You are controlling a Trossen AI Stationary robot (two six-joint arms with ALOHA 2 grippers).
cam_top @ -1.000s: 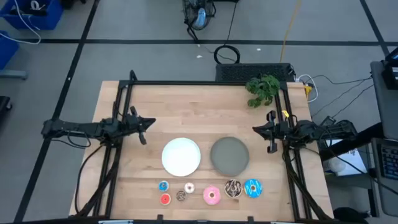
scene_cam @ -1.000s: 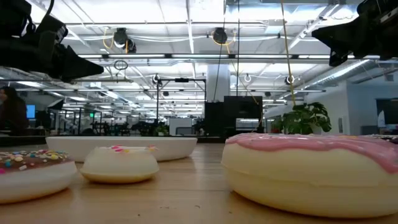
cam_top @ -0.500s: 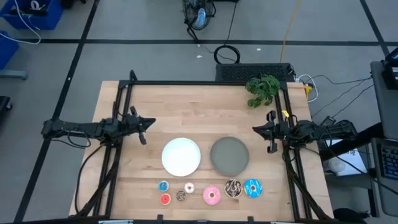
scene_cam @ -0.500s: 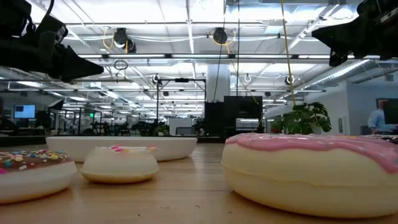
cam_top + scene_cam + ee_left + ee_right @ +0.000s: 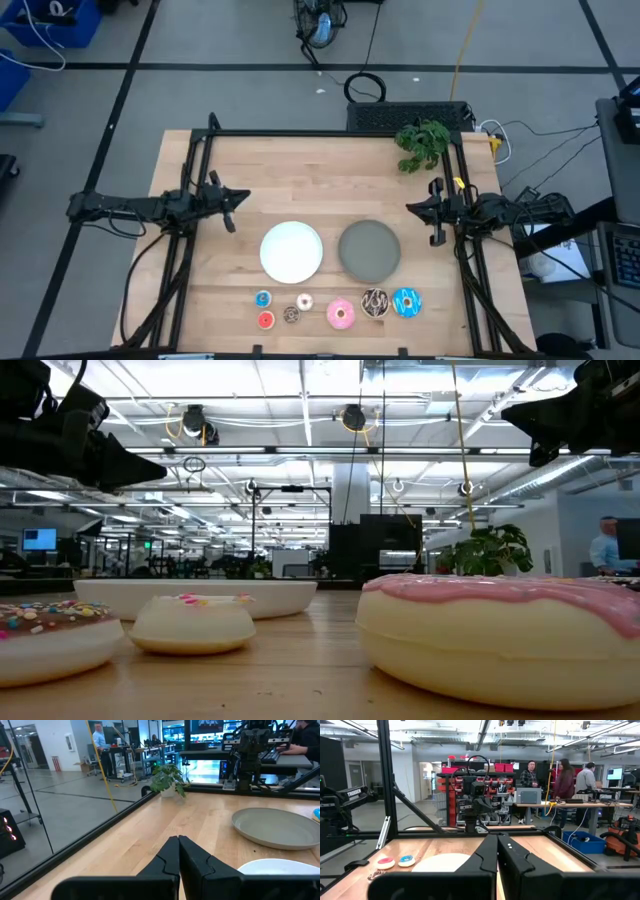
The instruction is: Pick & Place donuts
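Seven toy donuts lie in a row near the table's near edge: tiny blue (image 5: 262, 298), red (image 5: 265, 320), brown (image 5: 291, 315) and white-pink (image 5: 304, 302), then larger pink (image 5: 341, 314), dark chocolate with sprinkles (image 5: 375, 302) and bright blue (image 5: 406, 302). A white plate (image 5: 291, 251) and a grey plate (image 5: 369, 250) lie behind them. My left gripper (image 5: 240, 197) hovers at the table's left, shut and empty. My right gripper (image 5: 412, 209) hovers at the right, shut and empty. The low view shows the pink donut (image 5: 510, 630) close up.
A small green plant (image 5: 422, 143) stands at the far right corner. A black frame (image 5: 330, 134) runs along the table's far and side edges. Bare wood lies between the arms and behind the plates. People stand in the room beyond the table.
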